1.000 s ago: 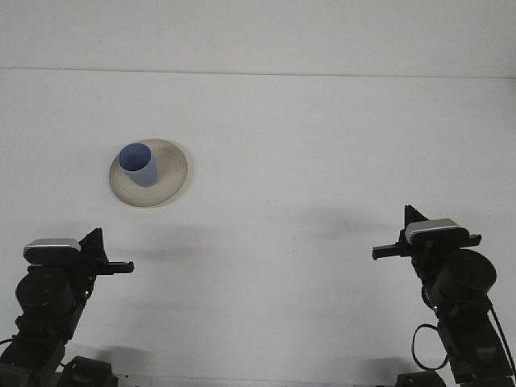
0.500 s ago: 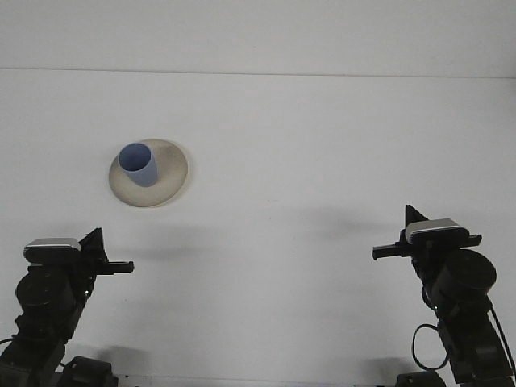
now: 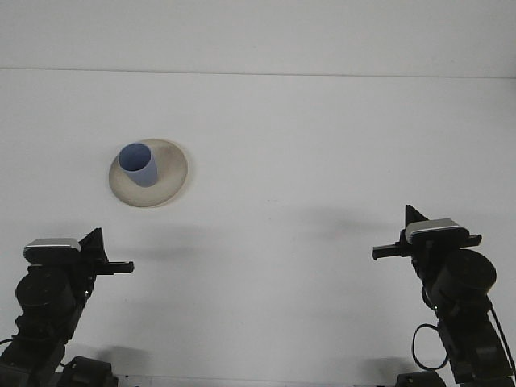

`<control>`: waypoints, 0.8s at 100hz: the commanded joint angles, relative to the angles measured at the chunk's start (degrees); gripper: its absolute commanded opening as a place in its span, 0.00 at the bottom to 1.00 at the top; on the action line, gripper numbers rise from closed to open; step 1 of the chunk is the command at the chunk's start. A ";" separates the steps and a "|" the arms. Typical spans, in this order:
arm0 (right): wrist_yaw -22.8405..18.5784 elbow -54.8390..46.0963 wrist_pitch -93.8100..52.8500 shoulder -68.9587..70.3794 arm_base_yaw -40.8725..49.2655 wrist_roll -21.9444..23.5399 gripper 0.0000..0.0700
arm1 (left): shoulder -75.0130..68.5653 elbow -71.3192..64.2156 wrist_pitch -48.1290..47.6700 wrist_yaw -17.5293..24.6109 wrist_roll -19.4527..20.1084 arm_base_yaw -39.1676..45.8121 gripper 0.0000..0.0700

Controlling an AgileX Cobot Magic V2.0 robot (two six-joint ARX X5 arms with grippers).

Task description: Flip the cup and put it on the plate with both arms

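A blue cup [image 3: 138, 164] stands upright, mouth up, on a beige plate [image 3: 170, 172] at the left of the white table. My left gripper [image 3: 95, 246] sits low at the bottom left, well in front of the plate and apart from it. Over at the bottom right is my right gripper [image 3: 414, 222], far from the cup. Neither gripper holds anything. The cup rests on the left half of the plate.
The white table [image 3: 306, 145] ends at a back edge near the top of the view, with a pale wall behind it. The arm bases and a cable fill the bottom corners.
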 commanded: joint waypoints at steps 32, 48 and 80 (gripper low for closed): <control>0.17 0.20 0.63 0.11 0.09 -0.17 0.00 | -7.08 -5.97 12.92 -1.40 7.37 0.48 0.01; 0.17 0.20 0.63 0.11 0.09 -0.17 0.00 | -14.51 -16.41 23.96 -1.40 6.95 1.33 0.01; 0.17 0.20 0.70 0.13 0.09 -0.17 0.00 | -27.47 -32.50 29.81 -1.38 6.67 2.64 0.01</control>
